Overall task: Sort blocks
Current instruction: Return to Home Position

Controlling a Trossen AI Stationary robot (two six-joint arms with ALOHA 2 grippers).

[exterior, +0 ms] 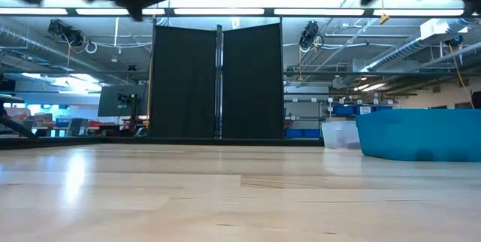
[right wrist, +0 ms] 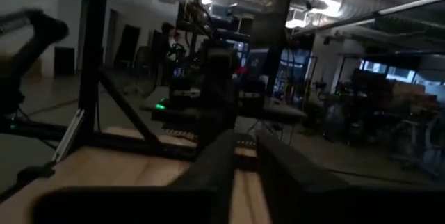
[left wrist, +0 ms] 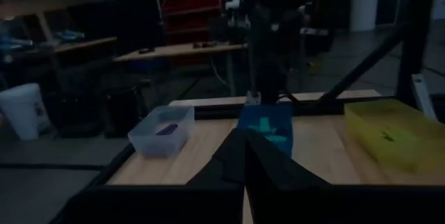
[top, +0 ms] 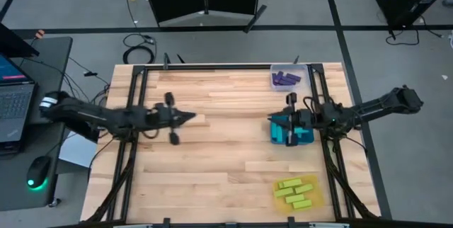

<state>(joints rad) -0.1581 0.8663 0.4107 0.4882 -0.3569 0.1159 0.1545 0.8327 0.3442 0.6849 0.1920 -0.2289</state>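
Blocks (top: 295,192) lie in the yellow bin (top: 318,201). The left gripper (top: 190,118) hovers closed and empty over the counter (top: 226,164). The right gripper (top: 273,120) is above the teal bin's (top: 306,136) edge; whether it is open cannot be told.

Purple blocks (top: 287,79) in clear tray (top: 303,67), yellow-green blocks (top: 294,191) in yellow tray (top: 316,200), right tool (top: 272,120) seemingly over teal tray (top: 306,136).

We find the blocks sorted by colour. The cyan blocks (left wrist: 270,124) lie inside the teal tray (top: 306,137), barely distinct from its floor. The dark purple blocks (top: 287,79) lie jumbled in a clear tray (top: 306,69) behind the teal tray. Several yellow-green blocks (top: 296,191) lie roughly parallel in a yellow tray (top: 316,198) in front of it.
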